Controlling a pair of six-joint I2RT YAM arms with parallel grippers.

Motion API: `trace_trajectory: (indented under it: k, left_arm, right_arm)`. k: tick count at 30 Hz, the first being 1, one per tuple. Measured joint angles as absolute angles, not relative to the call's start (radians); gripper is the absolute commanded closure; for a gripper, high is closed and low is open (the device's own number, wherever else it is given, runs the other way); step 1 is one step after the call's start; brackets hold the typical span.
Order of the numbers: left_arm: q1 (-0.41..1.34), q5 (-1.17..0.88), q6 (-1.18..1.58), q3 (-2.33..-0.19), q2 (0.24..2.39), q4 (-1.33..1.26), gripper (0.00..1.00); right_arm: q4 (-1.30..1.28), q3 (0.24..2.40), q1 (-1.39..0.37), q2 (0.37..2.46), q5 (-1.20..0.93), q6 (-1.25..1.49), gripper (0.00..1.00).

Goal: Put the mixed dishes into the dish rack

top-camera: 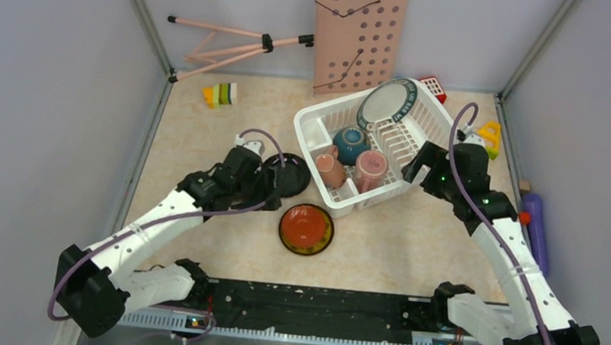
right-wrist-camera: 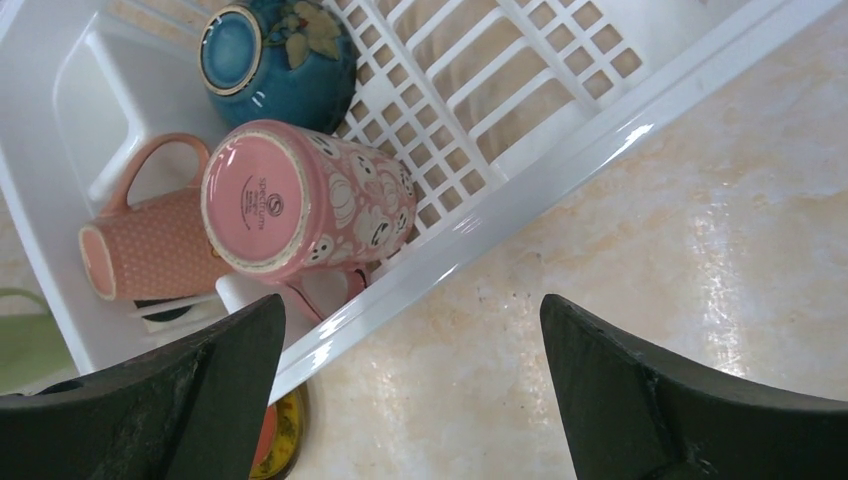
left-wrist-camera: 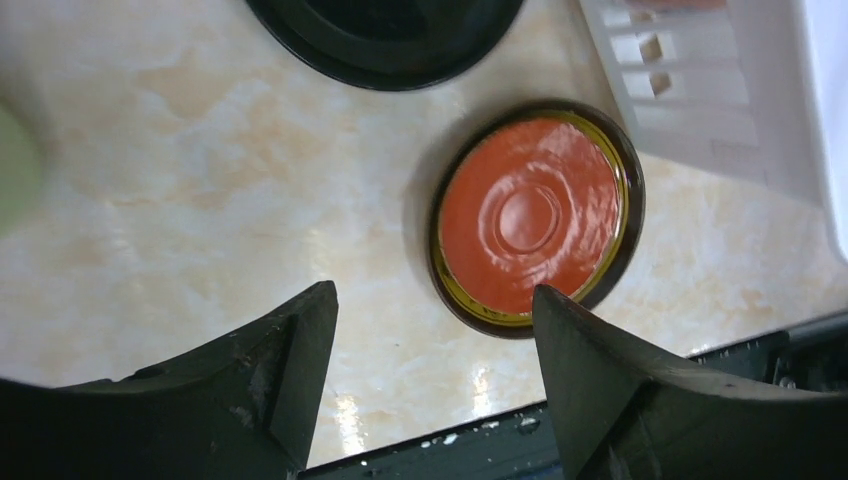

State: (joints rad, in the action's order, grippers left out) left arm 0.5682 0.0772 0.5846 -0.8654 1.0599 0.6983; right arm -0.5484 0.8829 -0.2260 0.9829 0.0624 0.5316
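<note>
The white dish rack (top-camera: 393, 194) holds a white plate with a dark rim (top-camera: 387, 102), a teal bowl (top-camera: 350, 143) and two pink cups (top-camera: 332, 171) (top-camera: 370, 170). A red plate with a yellowish rim (top-camera: 306, 228) lies on the table in front of the rack. A black dish (top-camera: 289, 175) sits to its upper left. My left gripper (left-wrist-camera: 435, 320) hangs open over bare table, with the red plate (left-wrist-camera: 535, 215) just beyond its right finger. My right gripper (right-wrist-camera: 412, 330) is open beside the rack's rim (right-wrist-camera: 560, 165), holding nothing. A pale green blur (left-wrist-camera: 15, 170) shows at the left edge of the left wrist view.
A pink perforated board (top-camera: 360, 30) and a folded tripod (top-camera: 230, 43) lean at the back wall. Toy blocks (top-camera: 221, 94) lie at the back left, a yellow toy (top-camera: 490, 138) and a purple bottle (top-camera: 538, 229) at the right. A black rail (top-camera: 315, 304) runs along the near edge.
</note>
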Motion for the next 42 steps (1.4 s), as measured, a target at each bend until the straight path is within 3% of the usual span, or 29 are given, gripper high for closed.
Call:
trace_trajectory:
  k: [9, 19, 23, 29, 33, 42]
  left_arm:
    - [0.658, -0.088, 0.690, -0.742, 1.178, 0.506, 0.28]
    - [0.674, -0.038, 0.759, -0.741, 1.340, 0.456, 0.25]
    - [0.674, -0.006, 0.779, -0.733, 1.359, 0.456, 0.33]
    - [0.667, 0.026, 0.811, -0.701, 1.357, 0.440, 0.37]
    - [0.588, 0.012, 0.841, -0.636, 1.261, 0.405, 0.19]
    - [0.404, -0.018, 0.971, -0.516, 1.141, 0.221, 0.18]
  right_arm:
    - [-0.504, 0.862, -0.226, 0.961, 0.004, 0.532, 0.04]
    - [-0.498, 0.830, -0.226, 0.960, -0.002, 0.532, 0.04]
    - [-0.498, 0.830, -0.226, 0.954, 0.003, 0.531, 0.04]
    - [-0.498, 0.830, -0.226, 0.951, 0.004, 0.531, 0.04]
    - [-0.498, 0.830, -0.226, 0.951, 0.004, 0.525, 0.04]
    - [-0.498, 0.830, -0.226, 0.951, 0.003, 0.516, 0.04]
